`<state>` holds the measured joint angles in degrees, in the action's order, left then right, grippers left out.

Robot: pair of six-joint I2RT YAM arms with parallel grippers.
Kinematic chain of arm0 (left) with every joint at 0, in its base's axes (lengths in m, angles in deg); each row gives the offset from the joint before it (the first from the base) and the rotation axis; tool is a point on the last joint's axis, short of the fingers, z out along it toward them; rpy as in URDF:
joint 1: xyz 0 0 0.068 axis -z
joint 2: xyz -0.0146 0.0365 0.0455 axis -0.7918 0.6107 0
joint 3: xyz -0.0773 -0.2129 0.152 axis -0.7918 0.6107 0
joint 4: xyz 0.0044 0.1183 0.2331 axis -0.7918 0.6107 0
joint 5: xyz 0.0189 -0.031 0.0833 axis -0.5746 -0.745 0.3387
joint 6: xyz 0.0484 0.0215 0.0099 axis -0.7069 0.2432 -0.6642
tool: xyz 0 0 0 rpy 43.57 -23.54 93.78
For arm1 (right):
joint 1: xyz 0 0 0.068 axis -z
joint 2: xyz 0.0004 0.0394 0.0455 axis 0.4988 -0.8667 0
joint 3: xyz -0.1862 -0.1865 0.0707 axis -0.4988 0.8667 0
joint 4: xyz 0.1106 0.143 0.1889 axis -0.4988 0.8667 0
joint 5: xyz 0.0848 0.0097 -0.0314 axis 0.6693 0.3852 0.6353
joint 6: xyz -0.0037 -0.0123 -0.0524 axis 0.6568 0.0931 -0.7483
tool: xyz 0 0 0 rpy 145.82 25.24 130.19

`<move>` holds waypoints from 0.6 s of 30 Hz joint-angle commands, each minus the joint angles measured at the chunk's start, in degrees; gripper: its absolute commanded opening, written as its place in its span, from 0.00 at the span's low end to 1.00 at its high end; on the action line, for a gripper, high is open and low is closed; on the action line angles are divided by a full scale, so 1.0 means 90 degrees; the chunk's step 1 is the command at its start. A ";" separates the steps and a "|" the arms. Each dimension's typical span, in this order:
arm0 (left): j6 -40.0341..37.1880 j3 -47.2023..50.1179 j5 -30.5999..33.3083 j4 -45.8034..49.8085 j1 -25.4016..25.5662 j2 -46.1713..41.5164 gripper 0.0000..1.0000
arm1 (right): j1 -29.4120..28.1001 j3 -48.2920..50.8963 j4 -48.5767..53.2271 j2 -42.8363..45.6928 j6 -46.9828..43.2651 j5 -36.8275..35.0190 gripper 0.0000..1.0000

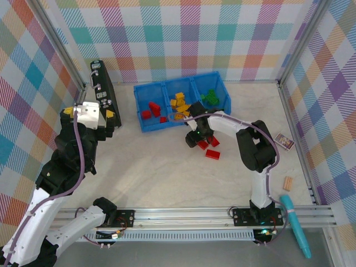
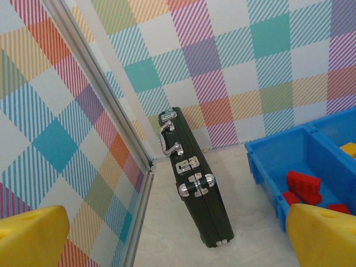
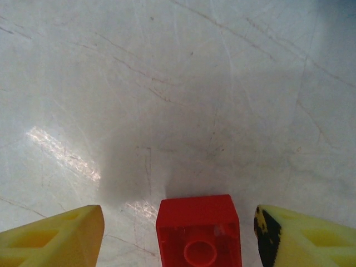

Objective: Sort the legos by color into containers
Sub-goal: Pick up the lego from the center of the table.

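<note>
Blue containers [image 1: 153,126] hold red, yellow, green legos [image 1: 154,107]; left gripper [image 1: 89,112] and right gripper [image 3: 178,233] agape.

Enclosed robot test cell, laboratory type. Evidence: checked panels [image 1: 222,33] wall the top and both sides of the overhead frame; aluminium post [image 1: 64,55] at upper left; slotted rail [image 1: 189,214] along the bottom edge carries two bolted arm bases [image 1: 114,217]; pale scuffed tabletop [image 1: 156,178].
</note>
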<state>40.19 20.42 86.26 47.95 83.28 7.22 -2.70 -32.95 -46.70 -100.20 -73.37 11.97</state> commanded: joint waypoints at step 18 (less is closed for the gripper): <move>0.0197 -0.0073 0.0005 0.0037 -0.0066 -0.0205 1.00 | -0.0145 0.0665 0.0499 0.0510 0.0488 -0.0343 0.30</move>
<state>41.43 20.42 86.24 48.19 83.28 6.13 -3.07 -27.42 -48.20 -97.77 -70.13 8.93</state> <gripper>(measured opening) 0.998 0.325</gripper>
